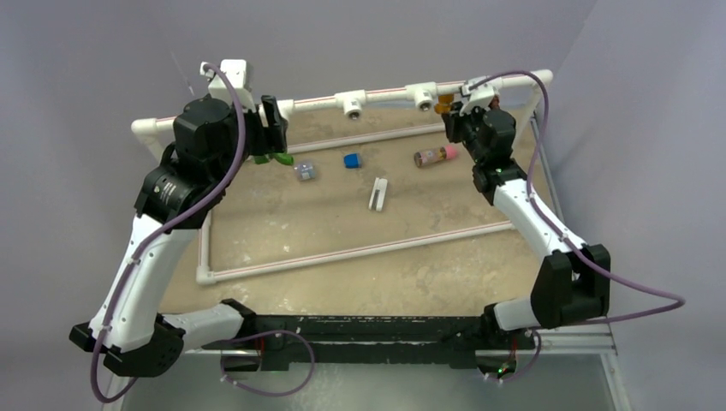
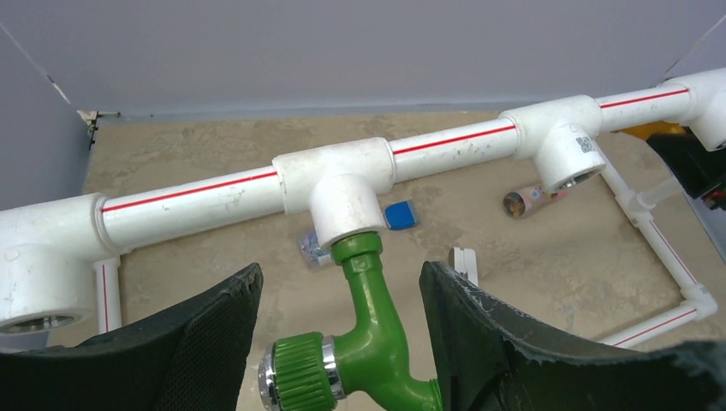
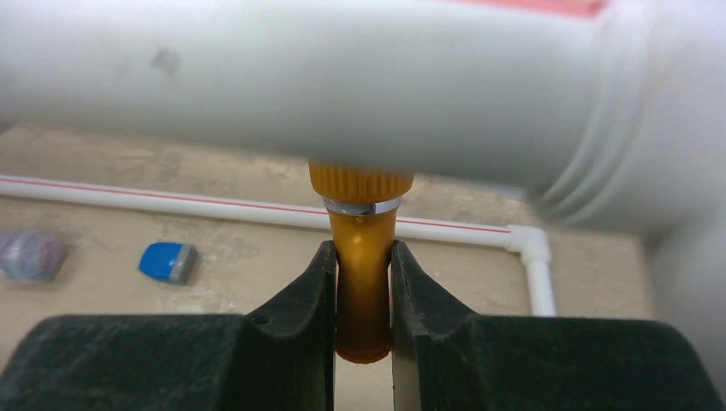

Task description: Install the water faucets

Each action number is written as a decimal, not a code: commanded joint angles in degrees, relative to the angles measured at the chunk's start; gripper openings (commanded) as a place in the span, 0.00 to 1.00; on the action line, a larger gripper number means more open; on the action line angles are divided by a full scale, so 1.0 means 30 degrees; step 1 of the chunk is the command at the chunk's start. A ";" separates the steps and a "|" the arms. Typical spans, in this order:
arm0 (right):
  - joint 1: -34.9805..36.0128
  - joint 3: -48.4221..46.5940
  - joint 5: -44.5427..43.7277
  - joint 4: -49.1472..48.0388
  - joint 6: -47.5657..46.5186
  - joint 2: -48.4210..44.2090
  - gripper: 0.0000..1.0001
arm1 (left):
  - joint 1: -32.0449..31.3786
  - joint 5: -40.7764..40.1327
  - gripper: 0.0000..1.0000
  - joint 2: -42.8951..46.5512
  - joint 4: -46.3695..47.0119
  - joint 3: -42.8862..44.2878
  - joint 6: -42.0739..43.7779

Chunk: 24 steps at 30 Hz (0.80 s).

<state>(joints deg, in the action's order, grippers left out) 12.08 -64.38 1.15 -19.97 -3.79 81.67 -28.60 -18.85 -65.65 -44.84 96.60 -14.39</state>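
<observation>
The green faucet (image 2: 377, 321) hangs with its threaded end in a white tee socket (image 2: 342, 193) of the back pipe. My left gripper (image 2: 341, 272) is open, with one finger on each side of the green faucet. In the top view the left gripper (image 1: 274, 124) sits over the green faucet (image 1: 274, 158). My right gripper (image 3: 364, 253) is shut on the orange faucet (image 3: 364, 282), whose ribbed end sits against the underside of the white pipe (image 3: 342, 86). In the top view the right gripper (image 1: 467, 111) holds the orange faucet (image 1: 443, 104) at the back right. The dark brown faucet is out of view.
Three open tee sockets (image 1: 351, 105) (image 1: 421, 96) sit on the back pipe. On the sandy board lie a pink-and-brown cylinder (image 1: 435, 156), a blue piece (image 1: 352, 160), a small clear piece (image 1: 305, 171) and a white clip (image 1: 377, 193). A thin pipe frame (image 1: 360, 250) borders the board.
</observation>
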 commanded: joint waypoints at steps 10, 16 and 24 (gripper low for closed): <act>0.4085 0.6573 0.2293 -0.5922 0.4453 -0.5798 0.00 | 0.0044 -0.3874 0.67 -0.2581 0.5865 0.0410 0.2703; 0.7768 0.9998 -0.0684 -0.9894 0.6314 -0.8867 0.00 | 0.1336 -0.3258 0.67 -0.4140 0.7223 0.0399 0.2563; 1.1523 1.2267 -0.3607 -1.4342 0.5819 -0.9886 0.00 | 0.4033 -0.1257 0.66 -0.5062 0.9707 -0.1237 0.1521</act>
<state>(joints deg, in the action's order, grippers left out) 43.05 -28.71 -3.29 -51.24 13.74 52.84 -18.17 -24.67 -81.52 -24.38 96.49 -9.67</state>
